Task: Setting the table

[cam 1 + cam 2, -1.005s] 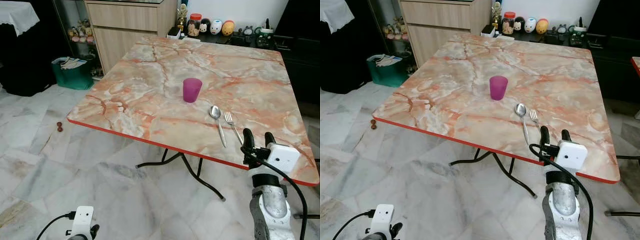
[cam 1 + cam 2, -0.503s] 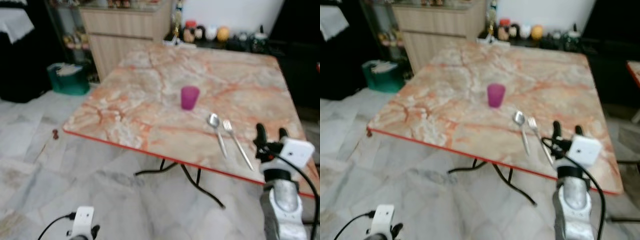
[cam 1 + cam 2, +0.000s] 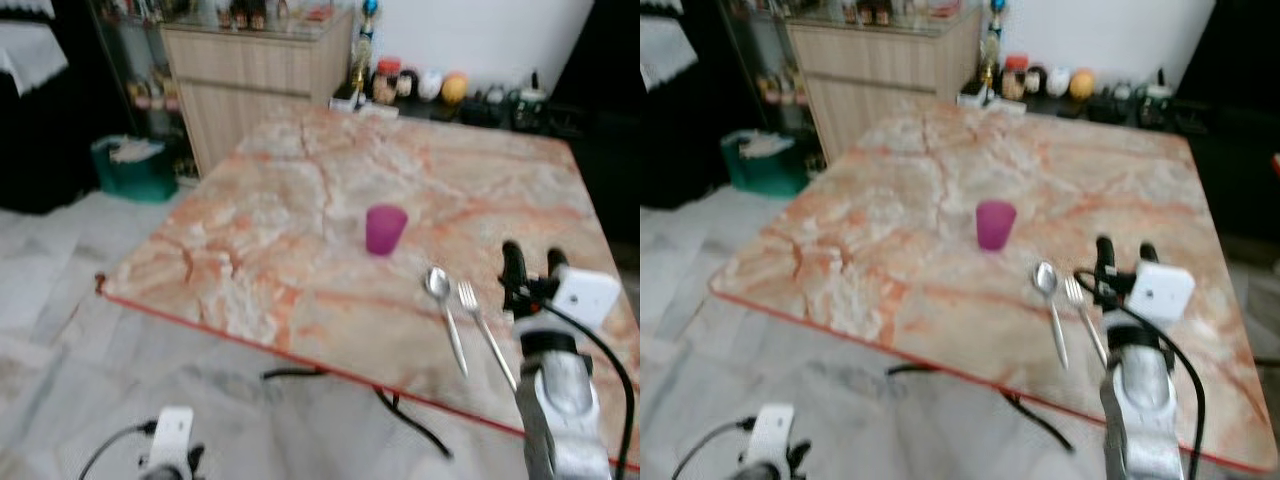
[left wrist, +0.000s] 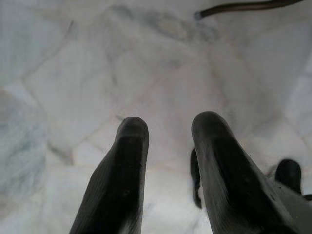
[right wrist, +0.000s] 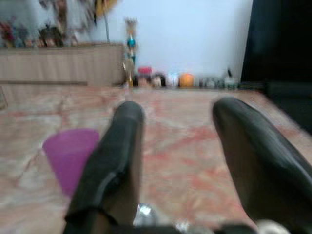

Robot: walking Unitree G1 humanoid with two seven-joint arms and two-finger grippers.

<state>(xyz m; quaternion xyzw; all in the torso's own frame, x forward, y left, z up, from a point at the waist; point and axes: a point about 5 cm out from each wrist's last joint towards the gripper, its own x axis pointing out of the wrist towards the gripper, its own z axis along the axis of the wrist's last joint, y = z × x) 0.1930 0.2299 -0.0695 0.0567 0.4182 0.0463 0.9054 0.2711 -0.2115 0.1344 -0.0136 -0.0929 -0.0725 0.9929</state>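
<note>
A: Start at the right gripper (image 3: 528, 262). What is it doing?

B: It is raised over the near right part of the table (image 3: 300, 200), its two black fingers (image 5: 117, 161) apart with nothing between them. I'd judge it is poised near the cutlery, ready to reach for it.

A: And just beyond it?

B: A fork (image 3: 483, 327) and a spoon (image 3: 443, 311) lie side by side just beside the gripper, handles pointing toward the near edge, laid out like a place setting.

A: Farther out?

B: A purple cup (image 3: 385, 229) stands upright behind the spoon's bowl, near the middle of the table, roughly where a drink belongs.

A: The other arm?

B: The left gripper (image 4: 168, 146) hangs idle and low over the marble floor (image 4: 73, 63), fingers parted, empty.
</note>
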